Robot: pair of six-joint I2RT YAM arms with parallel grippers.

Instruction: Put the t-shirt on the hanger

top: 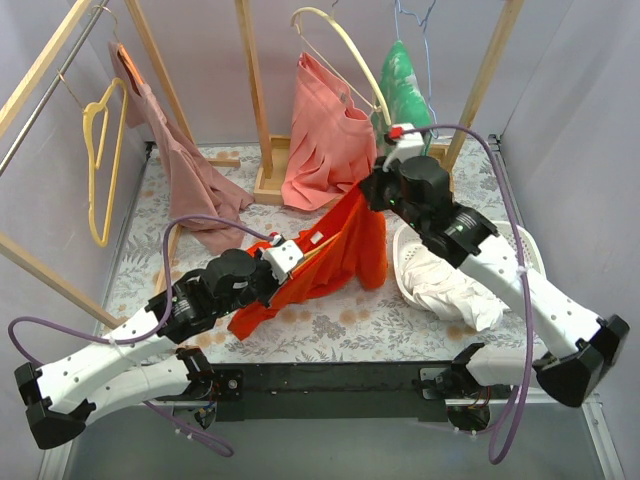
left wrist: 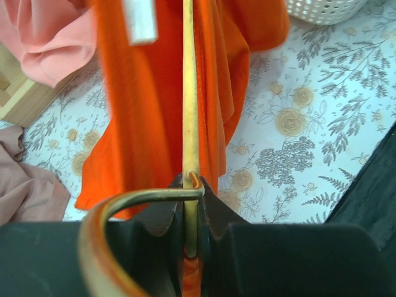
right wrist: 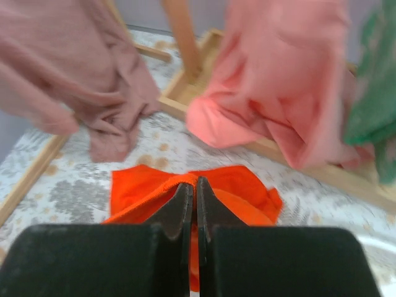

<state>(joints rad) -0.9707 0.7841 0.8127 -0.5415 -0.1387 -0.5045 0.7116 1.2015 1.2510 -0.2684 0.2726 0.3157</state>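
Far end of hanger (left wrist: 190, 111) — under t-shirt (left wrist: 136, 124)

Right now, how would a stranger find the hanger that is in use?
Find the red-orange t-shirt in the middle of the floral table. The hanger is the slim pale-yellow one lying along it, clamped by the left gripper; the other hangers hang higher, untouched.

On table (top: 330, 325) centre: t-shirt (top: 345, 250), hanger (left wrist: 190, 93) along it; basket (left wrist: 322, 9) right; rack (top: 255, 90) behind.

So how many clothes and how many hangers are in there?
Clothes: 5 (orange t-shirt, mauve garment, salmon garment, green garment, white bundle)
Hangers: 5 (yellow hanger, orange-brown hanger in the mauve garment, cream hanger, blue wire hanger, slim hanger inside the t-shirt)
Total: 10
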